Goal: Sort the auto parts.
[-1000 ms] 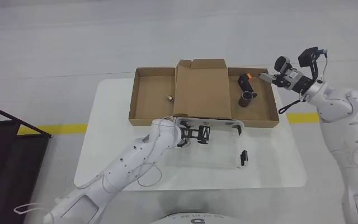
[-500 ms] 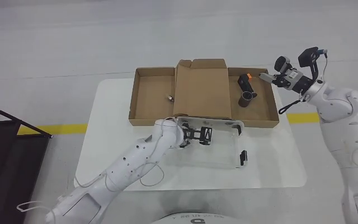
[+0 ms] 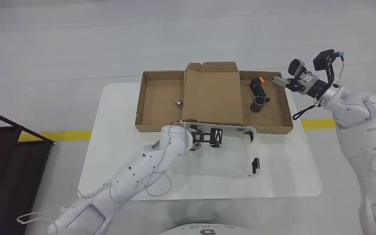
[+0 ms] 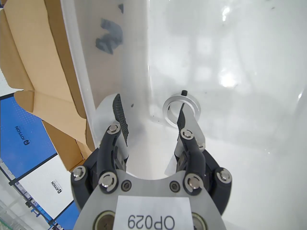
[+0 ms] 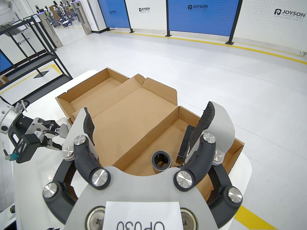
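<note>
A silver ring collar with a small set screw lies on the floor of the clear plastic bin. My left gripper is open inside the bin, one fingertip over the ring's opening, the other beside the bin wall; the left gripper sits at the bin's far edge. A black cylinder and a dark part rest in the right compartment of the cardboard box. A small metal part lies in the left compartment. My right gripper hovers open above the box's right end.
The box's middle section is covered by a folded flap. The bin carries black latches on its right side. White tabletop lies bare to the left of the bin and in front of it.
My left gripper has shifted slightly toward the cardboard box inside the bin. The right arm has not moved.
</note>
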`<state>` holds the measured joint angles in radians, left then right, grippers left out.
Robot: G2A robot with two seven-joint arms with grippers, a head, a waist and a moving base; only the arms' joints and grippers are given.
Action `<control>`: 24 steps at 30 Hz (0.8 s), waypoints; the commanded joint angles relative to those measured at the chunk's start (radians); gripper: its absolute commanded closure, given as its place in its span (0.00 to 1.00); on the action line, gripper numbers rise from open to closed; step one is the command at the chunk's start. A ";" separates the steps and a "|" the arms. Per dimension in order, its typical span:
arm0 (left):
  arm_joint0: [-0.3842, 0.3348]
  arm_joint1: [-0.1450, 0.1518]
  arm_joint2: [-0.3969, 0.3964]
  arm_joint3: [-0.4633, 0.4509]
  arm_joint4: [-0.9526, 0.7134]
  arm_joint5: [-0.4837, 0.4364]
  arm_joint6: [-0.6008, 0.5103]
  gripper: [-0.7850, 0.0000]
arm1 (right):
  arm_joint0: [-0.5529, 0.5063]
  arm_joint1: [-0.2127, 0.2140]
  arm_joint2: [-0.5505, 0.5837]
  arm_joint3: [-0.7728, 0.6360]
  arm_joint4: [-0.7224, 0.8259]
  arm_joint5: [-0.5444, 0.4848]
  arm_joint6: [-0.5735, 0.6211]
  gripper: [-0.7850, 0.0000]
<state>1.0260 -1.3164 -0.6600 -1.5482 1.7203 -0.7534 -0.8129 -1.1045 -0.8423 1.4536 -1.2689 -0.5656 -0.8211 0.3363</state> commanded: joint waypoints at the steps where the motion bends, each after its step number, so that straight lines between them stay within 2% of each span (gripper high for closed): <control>1: 0.001 -0.001 0.009 0.006 0.022 0.000 -0.003 0.45 | 0.000 0.000 0.000 0.000 0.000 0.000 0.000 0.00; 4: 0.001 -0.005 0.023 0.018 0.043 0.011 0.003 0.49 | 0.000 0.000 0.000 0.000 0.000 0.000 0.000 0.00; 13: -0.014 -0.018 0.042 0.059 0.073 0.020 -0.001 0.50 | 0.000 0.000 0.000 0.000 0.000 0.000 0.000 0.00; 18: -0.016 -0.027 0.049 0.064 0.038 -0.001 0.029 0.38 | 0.000 0.000 0.000 0.000 0.000 0.000 0.000 0.00; 24: -0.018 -0.031 0.044 0.053 -0.042 -0.072 0.064 0.36 | 0.000 0.000 0.000 0.000 0.000 0.000 0.000 0.00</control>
<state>1.0083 -1.3477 -0.6142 -1.4942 1.6866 -0.8180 -0.7504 -1.1045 -0.8423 1.4536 -1.2689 -0.5656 -0.8211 0.3363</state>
